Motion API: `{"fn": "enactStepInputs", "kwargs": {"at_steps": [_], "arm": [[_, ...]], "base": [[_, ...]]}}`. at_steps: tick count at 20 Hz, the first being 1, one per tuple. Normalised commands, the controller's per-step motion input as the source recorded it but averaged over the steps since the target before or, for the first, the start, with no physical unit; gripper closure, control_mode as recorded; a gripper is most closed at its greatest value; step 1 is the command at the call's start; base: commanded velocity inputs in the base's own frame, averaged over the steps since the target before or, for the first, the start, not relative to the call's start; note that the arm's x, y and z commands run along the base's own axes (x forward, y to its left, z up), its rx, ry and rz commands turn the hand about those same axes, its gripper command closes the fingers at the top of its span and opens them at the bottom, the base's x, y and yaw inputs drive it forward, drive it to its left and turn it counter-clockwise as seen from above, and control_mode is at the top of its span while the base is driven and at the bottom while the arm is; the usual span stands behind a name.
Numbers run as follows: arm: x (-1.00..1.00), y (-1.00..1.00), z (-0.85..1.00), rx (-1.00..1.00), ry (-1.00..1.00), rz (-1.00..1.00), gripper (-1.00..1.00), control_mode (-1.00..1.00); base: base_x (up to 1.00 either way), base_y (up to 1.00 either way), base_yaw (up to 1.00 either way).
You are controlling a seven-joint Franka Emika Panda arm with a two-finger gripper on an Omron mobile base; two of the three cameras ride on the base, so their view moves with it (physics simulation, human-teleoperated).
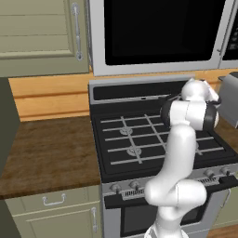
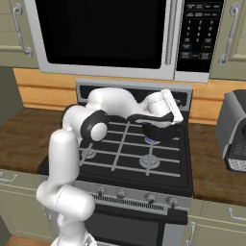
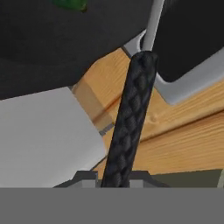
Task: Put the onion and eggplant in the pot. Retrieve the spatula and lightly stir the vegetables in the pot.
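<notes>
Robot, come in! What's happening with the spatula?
Fingers shut on spatula handle. Hand over pot on stove. Nothing in the way.

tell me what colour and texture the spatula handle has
Black, with a woven braided pattern; the spatula handle shows best in the hand view.

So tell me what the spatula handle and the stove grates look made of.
Spatula handle: black with a woven, braided-looking texture, perhaps rubber or a wrapped grip, leading to a pale metal-looking shaft. Stove grates: thin pale-grey bars, seemingly metal, matte.
</notes>
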Motion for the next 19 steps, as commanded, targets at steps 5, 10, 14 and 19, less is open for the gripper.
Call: {"fn": "enactStepInputs", "kwargs": {"at_steps": [5, 10, 14, 19], "arm": [[0.05, 0.00, -0.04, -0.12, 0.24, 0.17, 1.00, -1.00], [0.06, 0.00, 0.07, -0.18, 0.17, 0.19, 1.00, -1.00], [0.00, -0.09, -0.06, -0.12, -0.02, 0.09, 1.00, -1.00], [0.00, -0.18, -0.10, -0.13, 0.00, 0.02, 1.00, -1.00]], "base": [[0.00, 0.00, 0.00], [0.00, 0.00, 0.00], [0.00, 0.00, 0.00], [0.00, 0.00, 0.00]]}}
